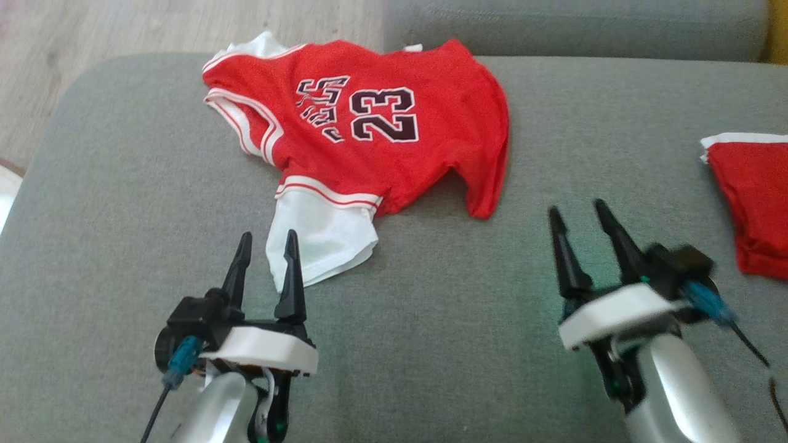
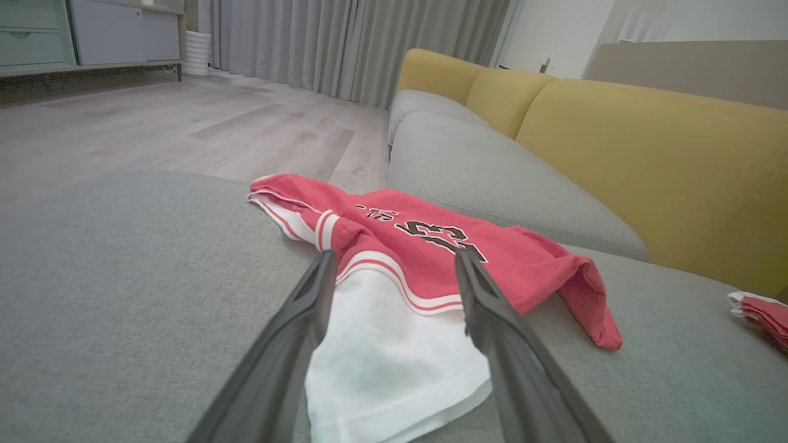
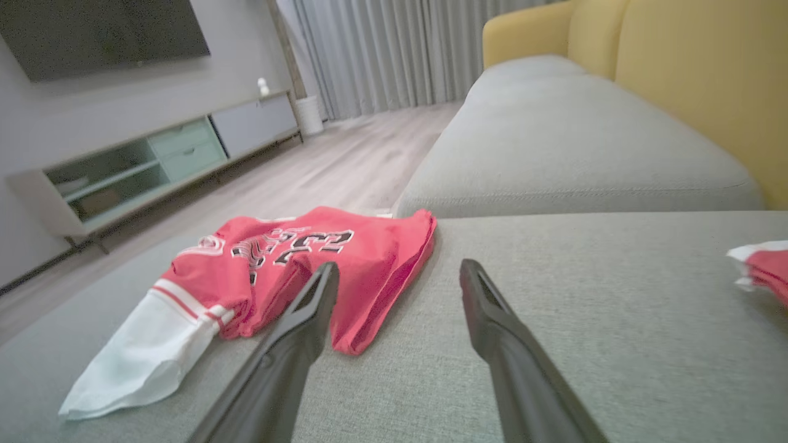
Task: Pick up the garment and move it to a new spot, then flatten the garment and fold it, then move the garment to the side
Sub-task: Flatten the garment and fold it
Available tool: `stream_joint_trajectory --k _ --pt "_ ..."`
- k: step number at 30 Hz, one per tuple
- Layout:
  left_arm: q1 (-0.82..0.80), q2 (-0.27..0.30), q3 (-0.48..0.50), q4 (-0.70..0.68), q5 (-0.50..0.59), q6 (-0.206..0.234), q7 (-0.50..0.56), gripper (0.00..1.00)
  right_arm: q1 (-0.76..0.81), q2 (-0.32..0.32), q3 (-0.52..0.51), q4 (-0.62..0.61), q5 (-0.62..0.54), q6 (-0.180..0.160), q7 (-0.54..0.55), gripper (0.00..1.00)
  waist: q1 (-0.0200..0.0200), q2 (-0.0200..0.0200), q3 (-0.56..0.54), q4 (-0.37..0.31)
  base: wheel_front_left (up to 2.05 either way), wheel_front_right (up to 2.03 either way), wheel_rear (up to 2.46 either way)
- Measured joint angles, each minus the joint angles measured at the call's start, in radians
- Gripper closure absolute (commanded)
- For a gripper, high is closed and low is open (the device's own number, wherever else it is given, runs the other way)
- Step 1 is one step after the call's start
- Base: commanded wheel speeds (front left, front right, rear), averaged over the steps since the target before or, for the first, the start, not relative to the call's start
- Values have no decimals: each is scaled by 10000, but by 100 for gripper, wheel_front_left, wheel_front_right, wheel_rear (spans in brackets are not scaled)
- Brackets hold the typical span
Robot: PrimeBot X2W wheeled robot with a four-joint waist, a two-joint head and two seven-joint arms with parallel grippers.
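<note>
**Jersey within reach, neither gripper on it yet**

The jersey (image 1: pixel 394 141) lies rumpled on the cushion (image 1: pixel 431 344), number up; its white sleeve (image 1: pixel 323 243) sits just beside the left gripper (image 1: pixel 268 234), which stands wide and empty; the right gripper (image 1: pixel 576 206), also wide and empty, is near the red hem (image 1: pixel 486 206). Best to bite well into sleeve and hem, not the edges alone; lift both together to avoid twisting; stay clear of the red cloth (image 1: pixel 754 197) at the right.

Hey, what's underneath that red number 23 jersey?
The red jersey lies crumpled directly on the grey sofa cushion, and its white sleeve rests on the same cushion. Anything beneath its folds is covered and cannot be seen.
</note>
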Motion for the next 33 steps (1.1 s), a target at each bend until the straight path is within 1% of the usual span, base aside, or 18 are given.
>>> stream_joint_trajectory --k 5,10,13,18,20,29,30,31,32,33 --pt "-311 -240 -15 257 102 -159 0 0 -1211 -19 667 1292 -69 0 865 0 1 0 309 309 0 0 0" --pt "-628 -460 -15 416 157 -270 0 0 -2038 -176 1358 2715 -65 0 1237 0 1 0 551 710 0 0 0" --pt "-700 -554 19 416 173 -326 0 0 -2427 -326 1546 3465 -65 0 1237 0 1 0 660 939 0 0 0" --pt "-770 -637 25 439 257 -374 -2 0 -3010 -474 1565 4529 -65 0 1106 0 1 0 796 1224 0 0 0" --pt "-770 -652 27 504 257 -447 0 0 -3192 -481 1592 4821 -50 0 953 0 1 0 853 1295 0 0 0" --pt "-779 -692 -10 794 255 -454 0 0 -3853 -518 1873 5931 -48 0 453 0 -1 0 1035 1515 0 0 0" --pt "-780 -694 -17 834 253 -454 0 0 -3920 -518 1914 6019 -13 0 422 20 0 0 1043 1530 0 0 0" --pt "-780 -696 -21 874 251 -454 0 0 -3985 -516 1962 6113 46 0 382 73 0 0 1045 1537 0 0 0" --pt "-781 -696 -21 903 244 -454 0 0 -4051 -516 2015 6209 59 0 339 100 0 0 1043 1536 0 0 0" --pt "-783 -698 -21 934 244 -454 0 0 -4105 -518 2057 6293 100 0 336 100 -1 0 1035 1528 0 0 0"
